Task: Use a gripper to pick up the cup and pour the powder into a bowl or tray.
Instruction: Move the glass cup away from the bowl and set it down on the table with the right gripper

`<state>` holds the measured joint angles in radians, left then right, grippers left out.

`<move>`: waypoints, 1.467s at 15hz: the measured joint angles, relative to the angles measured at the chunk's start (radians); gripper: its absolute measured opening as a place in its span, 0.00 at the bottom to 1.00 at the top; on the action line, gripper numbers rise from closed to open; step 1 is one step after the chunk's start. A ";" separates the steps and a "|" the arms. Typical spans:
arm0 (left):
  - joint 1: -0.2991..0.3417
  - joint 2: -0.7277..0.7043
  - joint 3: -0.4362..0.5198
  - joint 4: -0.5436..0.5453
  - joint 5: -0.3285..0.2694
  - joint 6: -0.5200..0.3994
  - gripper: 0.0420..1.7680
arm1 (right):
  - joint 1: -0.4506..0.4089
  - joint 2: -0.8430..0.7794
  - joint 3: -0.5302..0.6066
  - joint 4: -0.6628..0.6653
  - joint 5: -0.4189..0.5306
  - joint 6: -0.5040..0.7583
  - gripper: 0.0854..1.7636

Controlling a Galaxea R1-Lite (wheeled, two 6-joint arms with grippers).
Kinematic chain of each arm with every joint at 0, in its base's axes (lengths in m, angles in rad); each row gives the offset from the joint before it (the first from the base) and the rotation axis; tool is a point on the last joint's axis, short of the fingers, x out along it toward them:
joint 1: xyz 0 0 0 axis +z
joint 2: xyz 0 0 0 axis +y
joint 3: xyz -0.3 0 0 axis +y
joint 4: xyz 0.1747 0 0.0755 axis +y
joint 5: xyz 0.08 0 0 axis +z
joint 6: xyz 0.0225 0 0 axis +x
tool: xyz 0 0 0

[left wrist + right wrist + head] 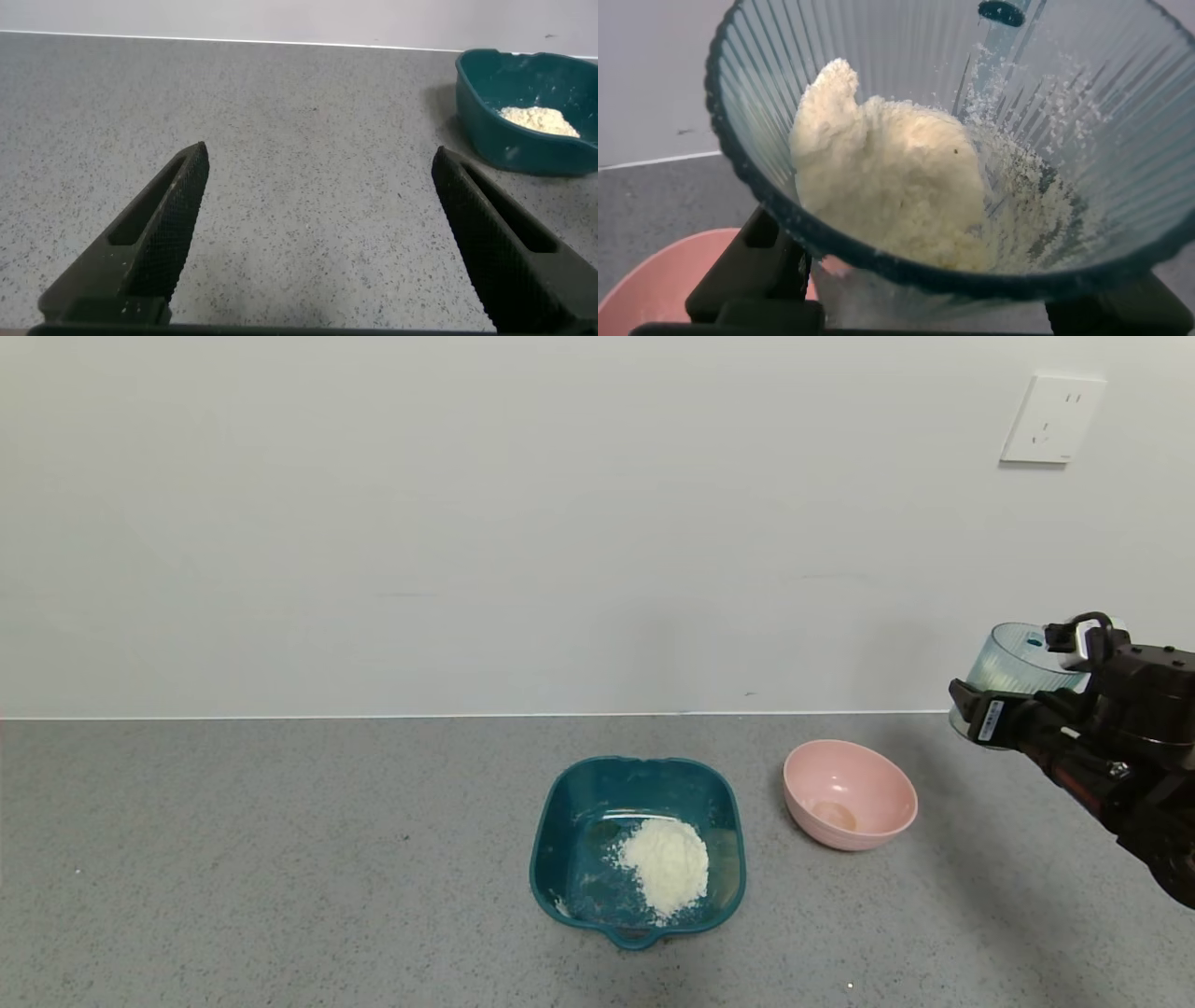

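My right gripper is shut on the ribbed pale blue-green cup and holds it tilted, high above the counter at the far right, beyond the pink bowl. In the right wrist view the cup fills the picture with a lump of cream powder inside it. The dark teal basin sits at the middle of the counter with a heap of white powder in it. My left gripper is open and empty, well above bare counter; the basin lies ahead of it to one side.
A round pink bowl stands on the counter right of the basin, lower than the cup and to its left; it also shows in the right wrist view. A white wall with a socket plate rises behind the grey speckled counter.
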<state>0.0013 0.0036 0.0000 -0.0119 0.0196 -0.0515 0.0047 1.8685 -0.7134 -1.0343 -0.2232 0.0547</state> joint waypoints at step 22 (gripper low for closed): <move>0.000 0.000 0.000 0.000 0.000 0.000 0.97 | -0.080 0.417 -0.034 -0.257 0.008 -0.034 0.75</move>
<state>0.0013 0.0036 0.0000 -0.0119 0.0196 -0.0515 -0.0753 2.2855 -0.7474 -1.2917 -0.2153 0.0211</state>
